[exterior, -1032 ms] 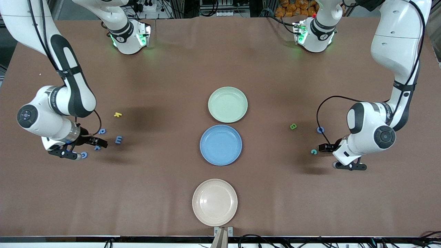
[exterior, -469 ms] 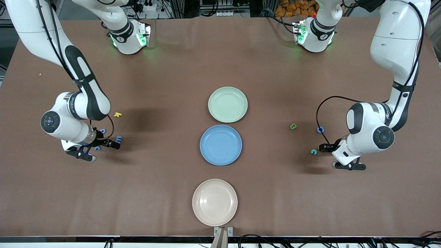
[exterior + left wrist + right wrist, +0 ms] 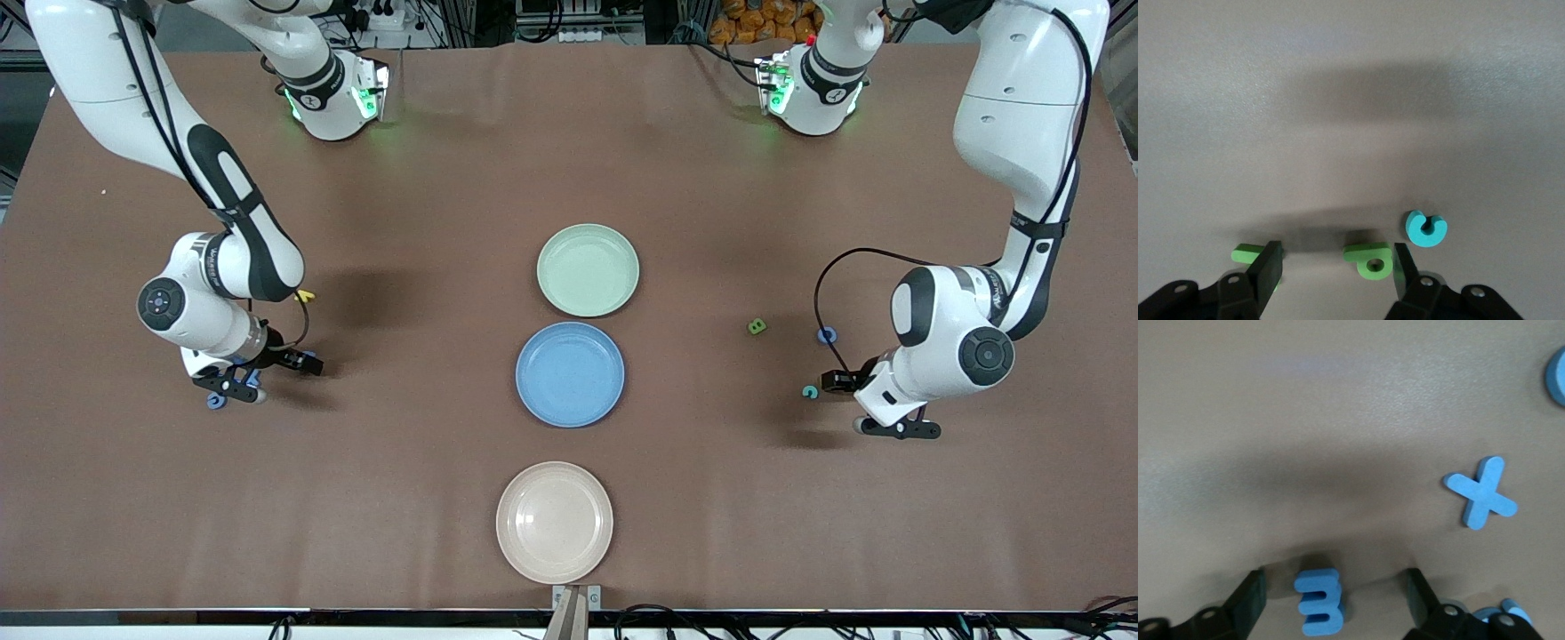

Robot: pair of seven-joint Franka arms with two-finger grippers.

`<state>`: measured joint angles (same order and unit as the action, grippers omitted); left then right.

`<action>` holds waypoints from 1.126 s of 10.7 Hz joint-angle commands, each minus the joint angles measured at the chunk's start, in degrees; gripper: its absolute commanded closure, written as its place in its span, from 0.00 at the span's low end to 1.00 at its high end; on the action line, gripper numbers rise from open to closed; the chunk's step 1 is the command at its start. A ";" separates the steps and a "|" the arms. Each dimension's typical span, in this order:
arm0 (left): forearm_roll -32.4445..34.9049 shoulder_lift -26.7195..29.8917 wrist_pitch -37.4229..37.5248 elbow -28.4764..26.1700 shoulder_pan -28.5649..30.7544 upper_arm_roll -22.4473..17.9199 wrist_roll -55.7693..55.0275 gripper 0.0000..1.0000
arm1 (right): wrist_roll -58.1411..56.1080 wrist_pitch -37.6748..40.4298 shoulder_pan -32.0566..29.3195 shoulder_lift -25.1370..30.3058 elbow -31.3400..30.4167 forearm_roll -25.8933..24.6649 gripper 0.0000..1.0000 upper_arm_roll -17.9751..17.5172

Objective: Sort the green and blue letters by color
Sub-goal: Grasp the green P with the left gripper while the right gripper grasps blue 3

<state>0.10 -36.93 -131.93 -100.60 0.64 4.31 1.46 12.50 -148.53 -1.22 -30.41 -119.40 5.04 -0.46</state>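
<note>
Front view: the green plate (image 3: pixel 588 269), blue plate (image 3: pixel 570 374) and beige plate (image 3: pixel 554 522) all sit empty in the middle of the desk (image 3: pixel 427 178), so no letter looks sorted yet. A green letter (image 3: pixel 757 326), a blue letter (image 3: pixel 827 335) and a teal C (image 3: pixel 810 391) lie toward the left arm's end.

Left wrist view: the left gripper (image 3: pixel 1333 267) hangs low over the desk, jaws open around a green P-shaped letter (image 3: pixel 1371 259), not yet clamping it.

Right wrist view: the right gripper (image 3: pixel 1335 595) has its jaws open astride a blue m-shaped letter (image 3: pixel 1319 601); a blue X (image 3: pixel 1481 492) lies near.
</note>
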 commanded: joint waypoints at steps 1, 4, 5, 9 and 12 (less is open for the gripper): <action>1.66 -1.04 -0.61 0.32 -0.55 -0.09 -2.86 0.25 | 4.26 -0.53 -0.09 1.32 -1.36 -1.26 0.43 -1.04; 1.66 -1.04 -0.61 0.23 -0.82 -0.09 -3.13 0.25 | 4.72 -0.53 -0.09 1.23 -1.36 -1.26 0.79 -1.21; 1.66 -1.04 -0.61 0.23 -0.82 -0.09 -3.13 0.25 | 4.81 -0.53 -0.09 1.23 -1.36 -1.26 0.86 -1.21; 1.66 -1.04 -0.61 0.23 -0.82 -0.09 -3.13 0.27 | 4.55 0.26 -0.09 1.49 -0.22 -1.69 0.96 -1.13; 1.66 -1.13 -0.61 0.23 -0.82 -0.09 -3.04 0.33 | 5.25 5.60 -0.09 2.28 4.77 -2.05 0.96 -1.21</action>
<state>0.11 -37.79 -132.01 -100.59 0.05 4.31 0.03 15.62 -147.38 -1.18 -29.13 -118.17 4.32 -1.37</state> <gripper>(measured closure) 0.273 0.718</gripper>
